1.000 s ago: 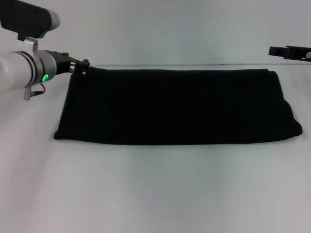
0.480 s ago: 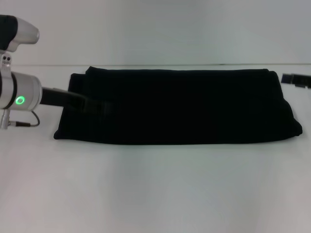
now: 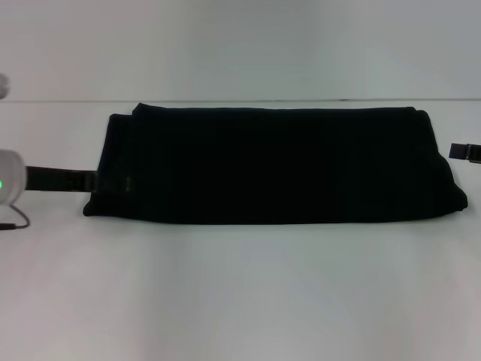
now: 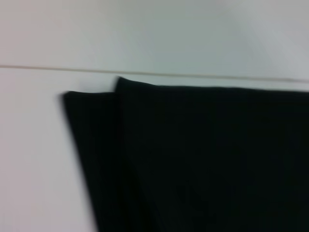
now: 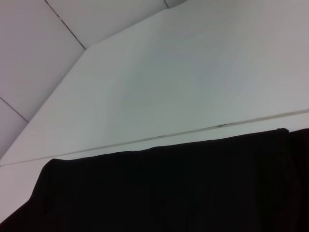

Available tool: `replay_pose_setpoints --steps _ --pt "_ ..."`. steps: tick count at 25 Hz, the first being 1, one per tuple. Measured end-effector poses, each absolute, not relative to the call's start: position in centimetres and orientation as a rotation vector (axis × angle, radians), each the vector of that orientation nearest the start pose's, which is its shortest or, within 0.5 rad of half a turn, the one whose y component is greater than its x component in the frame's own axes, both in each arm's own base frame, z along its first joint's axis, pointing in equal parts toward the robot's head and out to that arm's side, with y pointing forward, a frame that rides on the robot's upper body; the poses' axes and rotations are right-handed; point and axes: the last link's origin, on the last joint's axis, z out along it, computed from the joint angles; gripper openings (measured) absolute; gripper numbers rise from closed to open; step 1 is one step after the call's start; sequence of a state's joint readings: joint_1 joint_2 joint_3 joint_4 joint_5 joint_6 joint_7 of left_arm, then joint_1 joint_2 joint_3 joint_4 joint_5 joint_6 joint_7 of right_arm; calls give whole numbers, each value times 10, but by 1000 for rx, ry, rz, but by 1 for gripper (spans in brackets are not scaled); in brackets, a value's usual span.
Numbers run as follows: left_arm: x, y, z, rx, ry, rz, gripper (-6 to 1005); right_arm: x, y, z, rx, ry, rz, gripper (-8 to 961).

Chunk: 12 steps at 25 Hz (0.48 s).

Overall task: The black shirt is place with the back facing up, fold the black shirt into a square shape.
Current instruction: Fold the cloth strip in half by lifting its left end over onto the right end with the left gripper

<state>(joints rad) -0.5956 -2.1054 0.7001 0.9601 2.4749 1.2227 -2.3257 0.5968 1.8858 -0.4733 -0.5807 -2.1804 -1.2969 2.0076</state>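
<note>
The black shirt (image 3: 278,165) lies on the white table, folded into one long flat band running left to right, with only plain black fabric showing. My left gripper (image 3: 105,181) reaches in low from the left and sits at the shirt's left end, near its front corner. Only the tip of my right gripper (image 3: 466,153) shows, just off the shirt's right end. The left wrist view shows the shirt's layered far left corner (image 4: 207,159). The right wrist view shows the shirt's far edge (image 5: 169,188).
The white table (image 3: 240,293) stretches in front of the shirt and on both sides. A seam crosses it just behind the shirt. No other objects are in view.
My left arm has swung from the shirt's far left corner down and toward me to its left front end. My right gripper has come toward me along the shirt's right end.
</note>
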Motion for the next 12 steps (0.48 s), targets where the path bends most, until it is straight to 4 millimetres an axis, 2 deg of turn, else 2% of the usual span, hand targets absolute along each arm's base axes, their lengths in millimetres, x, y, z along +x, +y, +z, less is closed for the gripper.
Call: replay_pose_setpoints --steps 5,12 --pt "-304 383 46 -2059 -1444 -240 936 326 385 95 -2120 1398 573 669" --pt "-307 377 32 -2125 -1433 -196 901 327 386 96 -2119 1398 565 669"
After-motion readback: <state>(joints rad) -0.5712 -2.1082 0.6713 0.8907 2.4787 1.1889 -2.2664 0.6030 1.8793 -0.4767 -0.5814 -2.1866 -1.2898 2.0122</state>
